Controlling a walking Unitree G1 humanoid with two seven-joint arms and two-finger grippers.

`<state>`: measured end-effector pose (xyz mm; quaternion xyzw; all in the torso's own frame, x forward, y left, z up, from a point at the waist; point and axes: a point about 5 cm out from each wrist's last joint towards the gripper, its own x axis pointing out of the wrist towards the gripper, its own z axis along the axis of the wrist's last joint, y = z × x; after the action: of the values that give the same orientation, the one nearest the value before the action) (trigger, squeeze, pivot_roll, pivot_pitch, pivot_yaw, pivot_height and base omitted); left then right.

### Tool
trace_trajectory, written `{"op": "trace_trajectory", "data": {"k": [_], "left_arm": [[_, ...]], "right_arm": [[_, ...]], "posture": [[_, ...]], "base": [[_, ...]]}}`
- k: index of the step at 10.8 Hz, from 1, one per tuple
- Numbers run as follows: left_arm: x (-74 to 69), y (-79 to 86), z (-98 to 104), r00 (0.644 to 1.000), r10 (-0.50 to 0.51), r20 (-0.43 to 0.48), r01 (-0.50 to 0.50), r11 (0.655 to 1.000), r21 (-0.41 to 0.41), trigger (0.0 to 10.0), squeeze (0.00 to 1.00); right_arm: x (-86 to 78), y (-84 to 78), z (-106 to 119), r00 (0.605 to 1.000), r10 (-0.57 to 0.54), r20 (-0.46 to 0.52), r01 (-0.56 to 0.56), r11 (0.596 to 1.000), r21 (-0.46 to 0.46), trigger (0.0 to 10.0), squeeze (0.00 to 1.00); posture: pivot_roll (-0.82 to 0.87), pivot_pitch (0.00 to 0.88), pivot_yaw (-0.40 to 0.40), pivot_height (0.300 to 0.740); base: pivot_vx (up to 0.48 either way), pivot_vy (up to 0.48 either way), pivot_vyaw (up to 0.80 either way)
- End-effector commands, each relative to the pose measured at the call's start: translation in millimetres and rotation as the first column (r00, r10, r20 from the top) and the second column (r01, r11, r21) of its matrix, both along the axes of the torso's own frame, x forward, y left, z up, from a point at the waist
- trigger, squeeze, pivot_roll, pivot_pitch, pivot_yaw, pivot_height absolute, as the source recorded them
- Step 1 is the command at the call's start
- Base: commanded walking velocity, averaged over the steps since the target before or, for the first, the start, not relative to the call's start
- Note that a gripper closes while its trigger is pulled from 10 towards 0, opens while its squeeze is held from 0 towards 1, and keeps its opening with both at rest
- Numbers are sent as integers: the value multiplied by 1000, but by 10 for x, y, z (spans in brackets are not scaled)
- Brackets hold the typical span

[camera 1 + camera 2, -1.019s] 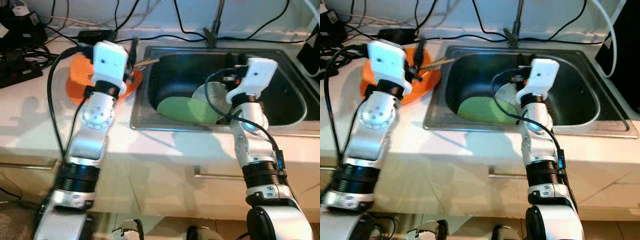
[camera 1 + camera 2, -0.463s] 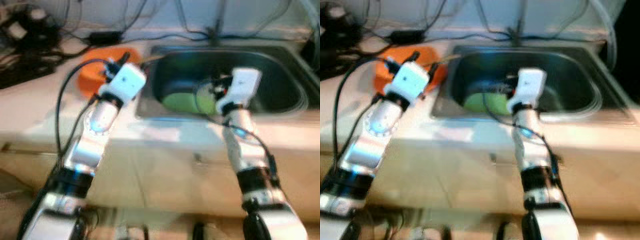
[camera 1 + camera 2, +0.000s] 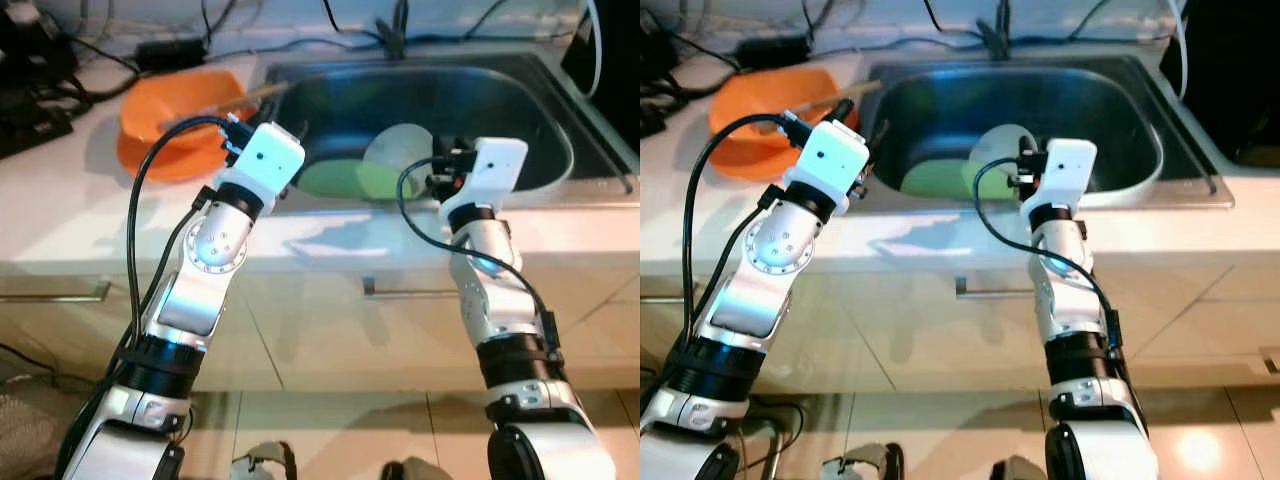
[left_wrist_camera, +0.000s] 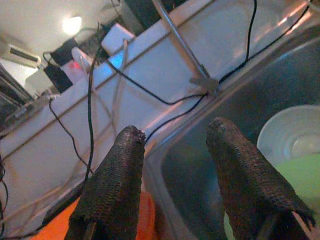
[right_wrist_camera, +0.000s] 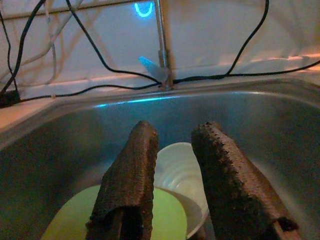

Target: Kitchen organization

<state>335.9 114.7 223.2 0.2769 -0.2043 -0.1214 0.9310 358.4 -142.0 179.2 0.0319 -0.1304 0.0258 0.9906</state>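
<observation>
Standing at the counter's near edge, the robot looks to be between steps, with both arms raised and nothing held. The left gripper (image 4: 170, 185) hangs over the sink's (image 3: 560, 130) left rim, jaws apart; the right gripper (image 5: 175, 190) hangs over the basin, jaws apart too. In the basin lie a pale green plate (image 3: 345, 180) and, just right of it and touching, a white bowl (image 3: 405, 150). An orange bowl (image 3: 170, 125) with a wooden utensil rests on the counter to the left. Next, I judge, a gripper must reach down into the basin for a dish.

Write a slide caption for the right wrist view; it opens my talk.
Right gripper, jaws open, above a white bowl and green plate in the steel sink.
</observation>
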Motion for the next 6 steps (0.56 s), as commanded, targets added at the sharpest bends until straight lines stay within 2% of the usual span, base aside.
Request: {"op": "trace_trajectory", "data": {"k": [1,2,3,5,6], "left_arm": [[22,31,11,1000,28,4,-28,1000,7,10000,0],[41,12,26,999,36,15,-36,999,12,10000,0],[59,-24,45,999,33,25,-34,999,14,10000,0],[56,-51,52,999,26,31,-27,999,19,10000,0],[54,-47,47,999,27,33,-28,999,17,10000,0]], "right_arm": [[6,56,36,1000,22,7,-22,1000,2,10000,0],[3,86,38,999,48,8,-47,999,-24,10000,0],[4,90,36,999,45,6,-44,999,-27,10000,0],[8,81,28,999,39,-1,-39,999,-26,10000,0],[9,65,25,1000,30,-3,-30,1000,-5,10000,0]], "posture": [[93,96,48,740],[93,96,45,740],[90,99,45,740],[89,101,45,740],[89,102,45,740]], "base": [[0,0,0],[0,0,0],[0,0,756],[0,0,447],[0,0,0]]}}
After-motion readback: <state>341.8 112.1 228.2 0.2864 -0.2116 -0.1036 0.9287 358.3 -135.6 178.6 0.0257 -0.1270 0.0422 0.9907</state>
